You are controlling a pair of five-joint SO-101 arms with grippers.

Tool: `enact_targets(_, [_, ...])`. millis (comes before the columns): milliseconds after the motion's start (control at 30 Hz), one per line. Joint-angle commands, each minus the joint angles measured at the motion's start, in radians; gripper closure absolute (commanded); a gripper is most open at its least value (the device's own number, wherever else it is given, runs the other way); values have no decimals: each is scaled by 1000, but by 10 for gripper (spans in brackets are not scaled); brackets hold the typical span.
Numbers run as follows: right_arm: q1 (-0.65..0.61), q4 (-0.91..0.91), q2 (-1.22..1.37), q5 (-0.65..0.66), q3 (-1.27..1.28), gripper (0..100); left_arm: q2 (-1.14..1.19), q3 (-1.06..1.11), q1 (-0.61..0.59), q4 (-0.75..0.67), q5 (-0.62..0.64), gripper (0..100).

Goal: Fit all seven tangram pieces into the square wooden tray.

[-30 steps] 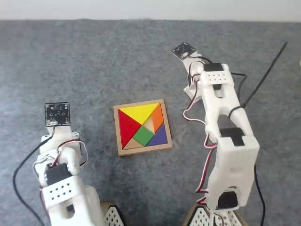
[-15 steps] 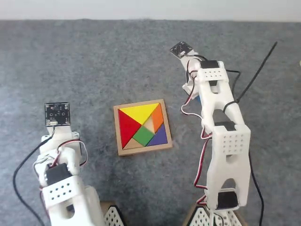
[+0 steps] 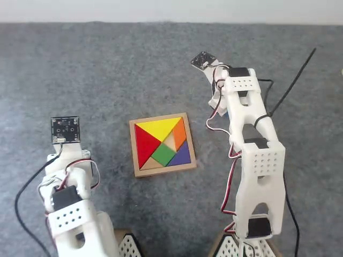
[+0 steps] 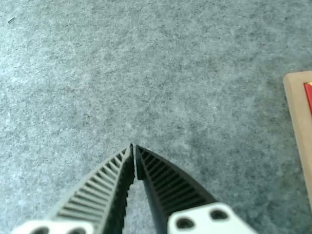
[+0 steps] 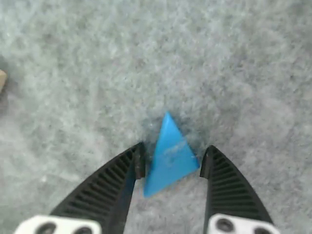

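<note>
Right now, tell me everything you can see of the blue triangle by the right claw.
The blue triangle is a small flat piece, plain bright blue, smooth, perhaps painted wood. It lies on the grey felt-like mat, one sharp corner pointing away from the right claw. The claw's black ribbed fingers stand open either side of it, close to its edges; whether they touch it I cannot tell.
</note>
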Motion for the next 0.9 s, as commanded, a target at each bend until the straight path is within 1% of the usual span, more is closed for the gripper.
enact_targets(0, [1, 22, -2, 12, -34, 809, 3, -39, -5, -15, 5, 988])
enact_targets(133, [-2, 44, -4, 12, -34, 823, 3, -39, -5, -15, 5, 988])
enact_targets(267, [-10, 48, -4, 5, -34, 919, 3, -39, -5, -15, 5, 988])
enact_targets(300, [-12, 48, -4, 5, -34, 929, 3, -39, -5, -15, 5, 988])
enact_targets(533, [-10, 61, -18, 5, -35, 933, 3, -39, -5, -15, 5, 988])
enact_targets(800, [-41, 200, -108, 3, -51, 936, 3, -39, -5, -15, 5, 988])
enact_targets(867, [-48, 231, -139, 0, -46, 963, 3, -39, -5, -15, 5, 988])
